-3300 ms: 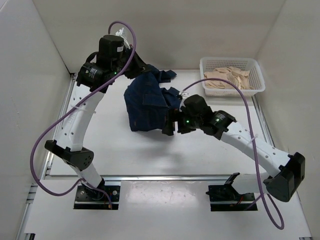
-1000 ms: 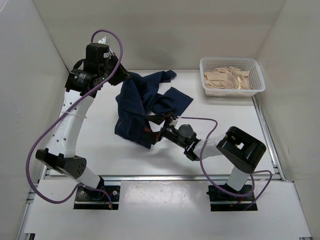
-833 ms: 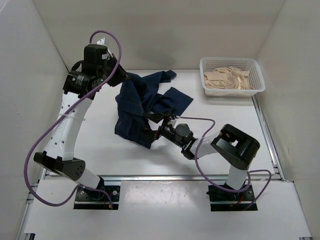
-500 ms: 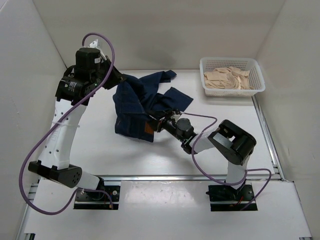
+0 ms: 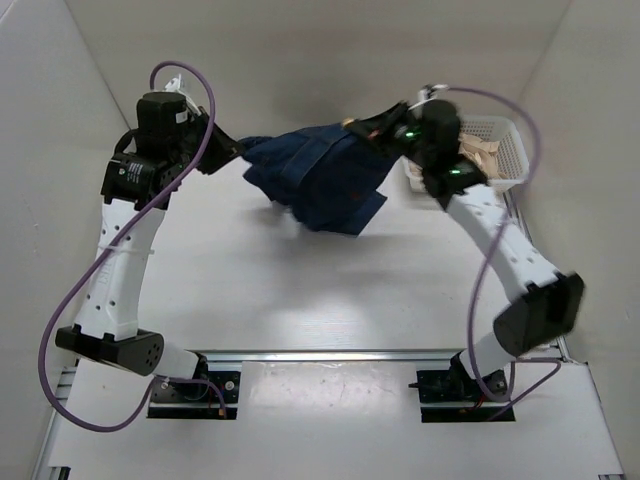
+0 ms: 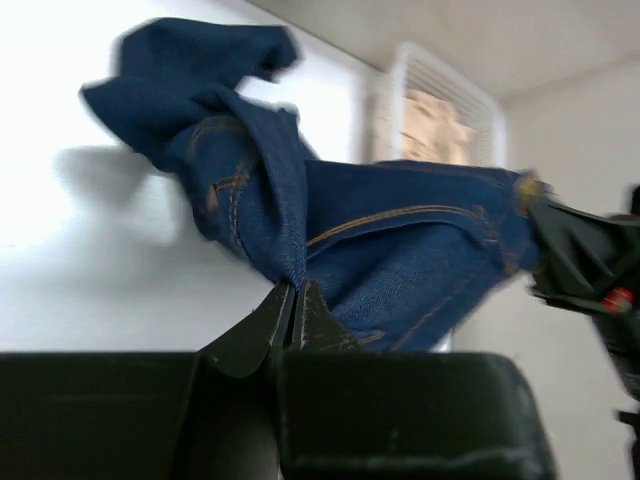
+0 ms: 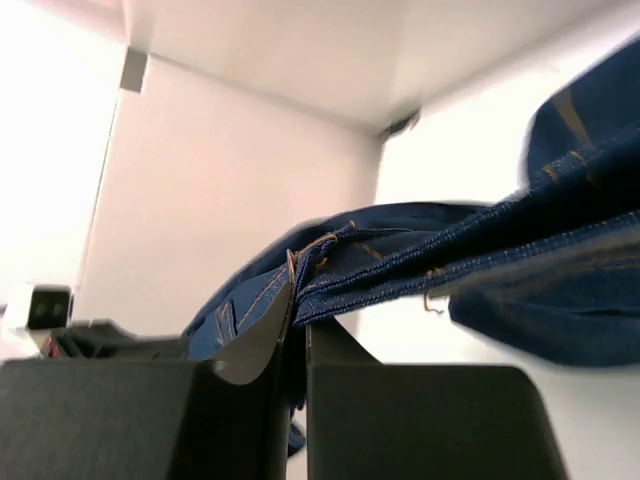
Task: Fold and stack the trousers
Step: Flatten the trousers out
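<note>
The trousers point(image 5: 322, 178), dark navy denim with tan stitching, hang stretched in the air between both grippers above the back of the table. My left gripper point(image 5: 237, 152) is shut on their left end; the left wrist view shows the denim point(image 6: 400, 250) pinched at the fingertips of that gripper point(image 6: 293, 290). My right gripper point(image 5: 362, 127) is shut on a stitched edge at their right end, and in the right wrist view that hem point(image 7: 420, 260) runs out from this gripper point(image 7: 297, 300). The lower folds droop toward the table.
A white basket point(image 5: 505, 160) holding beige cloth point(image 5: 478, 150) stands at the back right, partly behind the right arm. White walls close in the table on the left, back and right. The arm bases sit on a rail along the near edge.
My right gripper shut on the trousers' edge low on the table, then swung up and back to the right, lifting them off the table. The left gripper kept its hold, shifting slightly left.
</note>
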Controlling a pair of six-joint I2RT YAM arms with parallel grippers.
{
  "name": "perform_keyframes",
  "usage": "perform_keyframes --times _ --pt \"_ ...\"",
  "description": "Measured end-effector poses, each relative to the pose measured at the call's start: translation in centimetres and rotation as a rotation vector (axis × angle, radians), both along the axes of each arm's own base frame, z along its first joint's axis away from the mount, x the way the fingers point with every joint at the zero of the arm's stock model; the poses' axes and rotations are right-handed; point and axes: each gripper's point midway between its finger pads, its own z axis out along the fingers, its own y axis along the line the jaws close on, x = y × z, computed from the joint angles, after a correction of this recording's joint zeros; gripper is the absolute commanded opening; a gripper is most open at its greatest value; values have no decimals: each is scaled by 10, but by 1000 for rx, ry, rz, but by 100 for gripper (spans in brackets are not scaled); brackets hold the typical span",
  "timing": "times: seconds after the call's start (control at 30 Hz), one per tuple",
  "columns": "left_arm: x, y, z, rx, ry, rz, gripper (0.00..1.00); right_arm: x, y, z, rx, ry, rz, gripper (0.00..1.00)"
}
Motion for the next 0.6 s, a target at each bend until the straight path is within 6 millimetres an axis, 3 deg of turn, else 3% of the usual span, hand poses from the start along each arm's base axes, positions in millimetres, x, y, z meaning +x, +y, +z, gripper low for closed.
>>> perform_keyframes --times 0.1,0.17,0.23,0.27,0.3,0.33,0.37,0.4,0.43,0.47,0.53,0.57,0.6 --pt "-4 -26 9 -55 -22 -75 11 -25 -58 35 -109 -94 -59 0" --pt "-15 -55 3 -83 -17 -154 11 -43 -87 33 -180 -114 -94 0" --pt "-33 -83 -16 -95 28 -229 11 -59 -114 7 -261 -83 -126 0" --pt "-45 -97 -29 -96 60 -265 11 -66 -126 -14 -303 -44 -145 0" --pt "-58 -113 -45 -92 101 -307 19 -74 -141 -44 -357 20 -167 0" --pt "-69 -125 -57 -84 133 -343 29 -82 -153 -71 -401 83 -183 12" --pt "-81 -137 -71 -69 168 -381 42 -89 -166 -98 -446 148 -203 35" --pt "-94 -147 -85 -51 211 -415 76 -98 -188 -133 -511 242 -246 78" --pt "-103 -153 -94 -34 233 -443 91 -106 -212 -160 -562 331 -302 90" --pt "-108 -157 -97 -22 243 -462 100 -113 -234 -180 -601 402 -352 96" --pt "-108 -156 -96 -15 236 -462 100 -128 -270 -203 -661 509 -439 100" --pt "-103 -153 -91 -13 223 -449 98 -132 -279 -204 -682 525 -462 100" --pt "-95 -149 -83 -11 199 -433 87 -134 -283 -201 -697 515 -469 100"
